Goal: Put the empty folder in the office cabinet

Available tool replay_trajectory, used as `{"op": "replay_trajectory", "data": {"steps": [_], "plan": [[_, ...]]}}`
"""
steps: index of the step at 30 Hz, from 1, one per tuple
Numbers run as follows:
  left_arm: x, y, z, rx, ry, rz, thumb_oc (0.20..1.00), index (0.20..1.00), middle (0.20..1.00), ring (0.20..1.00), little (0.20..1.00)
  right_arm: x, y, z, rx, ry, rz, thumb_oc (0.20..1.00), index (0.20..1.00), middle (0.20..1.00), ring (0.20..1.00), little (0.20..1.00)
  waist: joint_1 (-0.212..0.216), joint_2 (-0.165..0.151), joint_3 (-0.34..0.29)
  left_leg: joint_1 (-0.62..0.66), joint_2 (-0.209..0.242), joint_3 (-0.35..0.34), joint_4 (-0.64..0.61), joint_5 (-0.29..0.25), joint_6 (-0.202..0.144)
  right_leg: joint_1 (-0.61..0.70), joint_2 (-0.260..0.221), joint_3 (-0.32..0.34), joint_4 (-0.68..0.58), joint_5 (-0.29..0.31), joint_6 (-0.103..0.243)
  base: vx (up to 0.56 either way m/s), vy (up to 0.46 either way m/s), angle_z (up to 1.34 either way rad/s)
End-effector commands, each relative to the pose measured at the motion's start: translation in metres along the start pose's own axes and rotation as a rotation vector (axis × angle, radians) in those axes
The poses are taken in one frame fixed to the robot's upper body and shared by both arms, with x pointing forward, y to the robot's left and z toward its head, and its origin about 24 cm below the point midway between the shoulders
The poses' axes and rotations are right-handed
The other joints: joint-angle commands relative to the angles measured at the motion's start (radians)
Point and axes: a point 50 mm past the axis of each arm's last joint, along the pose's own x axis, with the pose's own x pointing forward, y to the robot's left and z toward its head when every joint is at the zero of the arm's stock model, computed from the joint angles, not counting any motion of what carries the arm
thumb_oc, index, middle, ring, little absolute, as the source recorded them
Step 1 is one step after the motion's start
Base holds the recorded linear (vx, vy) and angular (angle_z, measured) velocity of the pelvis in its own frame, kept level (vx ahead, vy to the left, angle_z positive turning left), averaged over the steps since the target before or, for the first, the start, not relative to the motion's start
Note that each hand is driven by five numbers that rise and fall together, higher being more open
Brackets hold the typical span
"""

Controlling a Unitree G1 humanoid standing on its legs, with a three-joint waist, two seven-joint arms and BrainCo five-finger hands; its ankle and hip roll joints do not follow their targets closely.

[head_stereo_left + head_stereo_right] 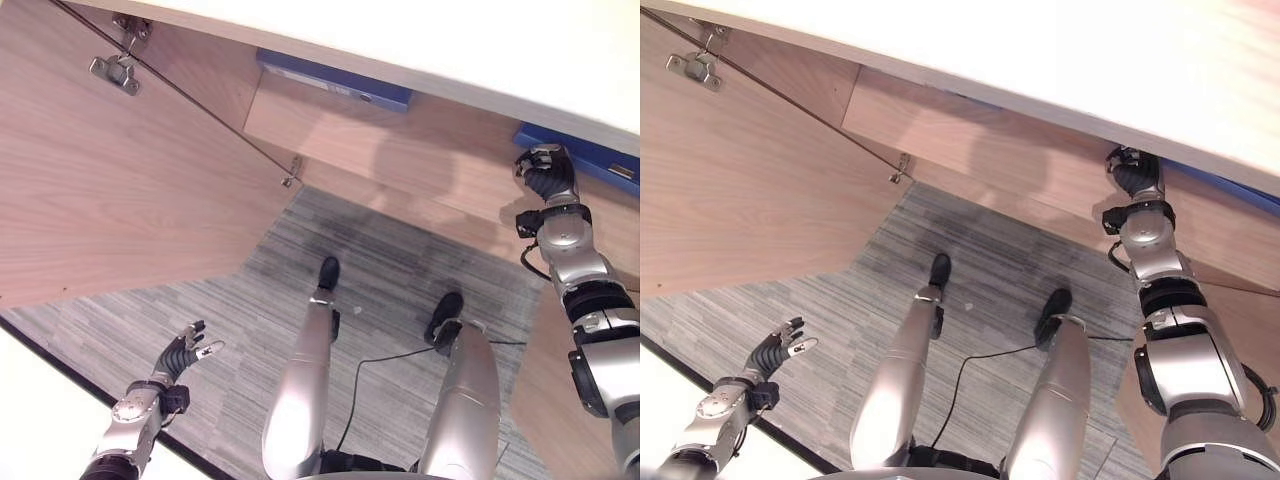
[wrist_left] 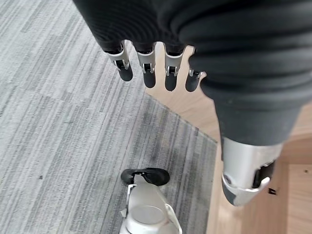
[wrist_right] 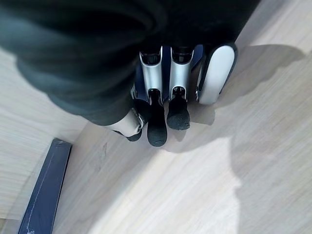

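Blue folder [image 1: 335,86] is lying on the cabinet shelf [image 1: 400,130]; a second folder [image 1: 580,155] is apparently lying by the right hand [image 1: 545,172]. Right hand is curling shut, holding nothing; left hand [image 1: 180,352] is hanging open over the floor [image 1: 200,300].

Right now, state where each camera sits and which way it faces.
Left eye: head, looking down at cabinet door, carpet; left hand and right hand show.
Right eye: beside it, same scene, both hands.
Left wrist: along open left hand toward carpet.
Right wrist: along right hand toward cabinet panel and blue folder.
Shared: both eyes and left wrist see carpet.
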Motion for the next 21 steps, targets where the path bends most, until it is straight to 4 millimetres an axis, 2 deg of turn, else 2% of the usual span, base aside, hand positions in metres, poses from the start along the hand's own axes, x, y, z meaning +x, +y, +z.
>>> {"op": "replay_trajectory", "data": {"steps": [1,2,3,7,12,15,21], "plan": [[-0.017,0.014,-0.021,0.023,0.085,0.01,1.0,1.0,1.0,1.0,1.0,0.002,-0.055,-0.024,0.031,0.157,-0.154,0.2,0.2,0.2,0.2,0.2,0.031,0.039,-0.04,-0.051,0.003,-0.006,0.045,-0.081,0.021,0.065,-0.001,0.048,-0.058,-0.038,0.076,-0.01,-0.006,0.07],[-0.019,0.018,-0.02,0.034,0.089,0.011,1.0,1.0,1.0,1.0,1.0,0.007,-0.067,-0.017,0.02,0.154,-0.177,0.2,0.2,0.2,0.2,0.2,0.036,0.04,-0.043,-0.054,0.003,-0.007,0.046,-0.08,0.02,0.064,-0.002,0.047,-0.057,-0.038,0.075,-0.01,-0.004,0.08],[-0.019,0.018,-0.019,0.033,0.089,0.011,1.0,1.0,1.0,1.0,1.0,0.007,-0.067,-0.016,0.02,0.153,-0.176,0.2,0.2,0.2,0.2,0.2,0.035,0.041,-0.042,-0.054,0.003,-0.007,0.046,-0.08,0.02,0.064,-0.002,0.047,-0.057,-0.038,0.075,-0.02,-0.006,0.07],[-0.022,0.024,-0.018,0.069,0.1,-0.005,1.0,1.0,1.0,1.0,1.0,0.017,-0.098,0.003,-0.007,0.144,-0.238,0.2,0.2,0.2,0.2,0.2,0.047,0.042,-0.051,-0.056,0.004,-0.01,0.044,-0.076,0.017,0.063,-0.005,0.045,-0.056,-0.036,0.077,-0.01,-0.003,0.0],[-0.022,0.026,-0.015,0.084,0.101,-0.01,1.0,1.0,1.0,1.0,1.0,0.021,-0.115,0.016,0.013,0.131,-0.286,0.2,0.2,0.2,0.2,0.2,0.052,0.042,-0.057,-0.057,0.003,-0.012,0.039,-0.071,0.016,0.062,-0.006,0.045,-0.057,-0.035,0.078,-0.01,-0.006,0.03],[-0.021,0.027,-0.015,0.086,0.101,-0.009,1.0,1.0,1.0,1.0,1.0,0.023,-0.119,0.024,0.038,0.116,-0.301,0.2,0.2,0.2,0.2,0.2,0.053,0.042,-0.063,-0.061,0.004,-0.013,0.039,-0.07,0.015,0.062,-0.008,0.042,-0.058,-0.034,0.077,-0.01,0.008,0.3],[-0.021,0.025,-0.017,0.08,0.11,-0.007,1.0,1.0,1.0,1.0,1.0,0.027,-0.114,0.033,0.066,0.086,-0.288,0.2,0.2,0.2,0.2,0.2,0.054,0.037,-0.071,-0.057,0.004,-0.013,0.027,-0.065,0.015,0.068,-0.004,0.04,-0.07,-0.03,0.077,-0.01,0.0,-0.03]]}}
